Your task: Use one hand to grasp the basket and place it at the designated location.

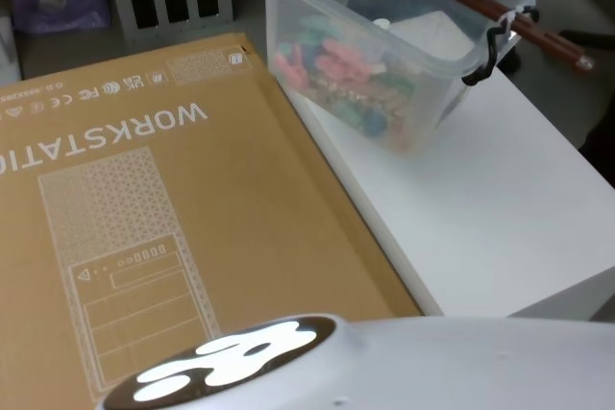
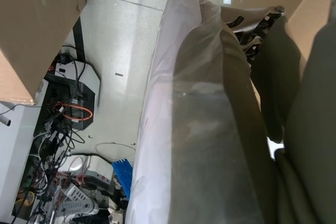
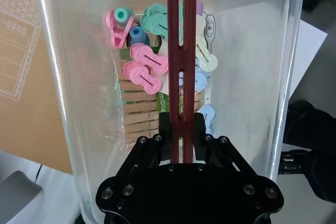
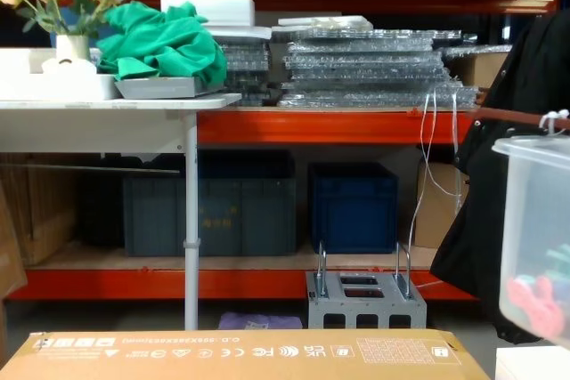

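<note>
Black right gripper (image 3: 181,129) clamps basket (image 3: 79,103) handle (image 3: 181,51).

black hand (image 3: 181,135), silver screws, plastic-wrapped arm (image 2: 199,129)

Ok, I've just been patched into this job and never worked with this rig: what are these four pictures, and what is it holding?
It is a two-armed robot, and each picture comes from one of its own cameras. The head camera looks down at the work: a clear plastic basket holding coloured clips sits tilted above a white table, beside a big cardboard box printed WORKSTATION. The right wrist camera looks along the right gripper, whose black fingers are closed on the basket's reddish-brown bar handle. The chest camera looks forward across the room: the basket shows at its right edge, with orange shelving behind. The left wrist camera faces the floor and cables, past a plastic-wrapped arm.
</note>
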Available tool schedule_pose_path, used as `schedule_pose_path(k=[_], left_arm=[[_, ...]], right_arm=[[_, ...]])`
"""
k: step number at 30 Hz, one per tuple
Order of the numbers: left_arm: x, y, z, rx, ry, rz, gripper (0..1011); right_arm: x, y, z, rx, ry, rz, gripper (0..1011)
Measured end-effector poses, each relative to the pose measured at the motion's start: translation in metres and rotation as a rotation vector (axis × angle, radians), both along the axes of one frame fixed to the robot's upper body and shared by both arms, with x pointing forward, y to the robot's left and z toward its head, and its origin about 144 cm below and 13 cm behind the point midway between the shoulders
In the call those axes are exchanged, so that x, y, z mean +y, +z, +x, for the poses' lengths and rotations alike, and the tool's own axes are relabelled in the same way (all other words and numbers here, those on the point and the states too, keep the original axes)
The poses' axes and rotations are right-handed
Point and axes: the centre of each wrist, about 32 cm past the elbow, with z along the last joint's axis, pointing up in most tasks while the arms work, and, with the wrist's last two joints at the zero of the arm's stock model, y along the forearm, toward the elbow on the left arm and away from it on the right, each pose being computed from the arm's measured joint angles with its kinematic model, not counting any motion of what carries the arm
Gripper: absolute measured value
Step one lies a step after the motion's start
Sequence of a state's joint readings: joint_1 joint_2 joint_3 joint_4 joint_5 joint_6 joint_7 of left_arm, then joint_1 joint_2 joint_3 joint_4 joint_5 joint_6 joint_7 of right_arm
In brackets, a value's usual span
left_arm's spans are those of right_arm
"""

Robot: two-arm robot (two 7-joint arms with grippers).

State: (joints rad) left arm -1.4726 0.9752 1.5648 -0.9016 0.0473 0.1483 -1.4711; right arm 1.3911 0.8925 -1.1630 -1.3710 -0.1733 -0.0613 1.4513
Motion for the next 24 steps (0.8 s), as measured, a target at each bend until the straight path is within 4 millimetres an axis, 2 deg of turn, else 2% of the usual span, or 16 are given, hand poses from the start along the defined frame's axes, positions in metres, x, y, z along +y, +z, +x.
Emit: schedule_pose_path(k=[11,24], left_arm=[[0.000,0.000,0.000,0.000,0.000,0.000,0],[0.000,0.000,0.000,0.000,0.000,0.000,0]], right_arm=[[-0.039,0.005,0.000,-0.010,-0.173,0.015,238],[-0.070,-0.005,0.002,-0.001,-0.344,0.006,238]])
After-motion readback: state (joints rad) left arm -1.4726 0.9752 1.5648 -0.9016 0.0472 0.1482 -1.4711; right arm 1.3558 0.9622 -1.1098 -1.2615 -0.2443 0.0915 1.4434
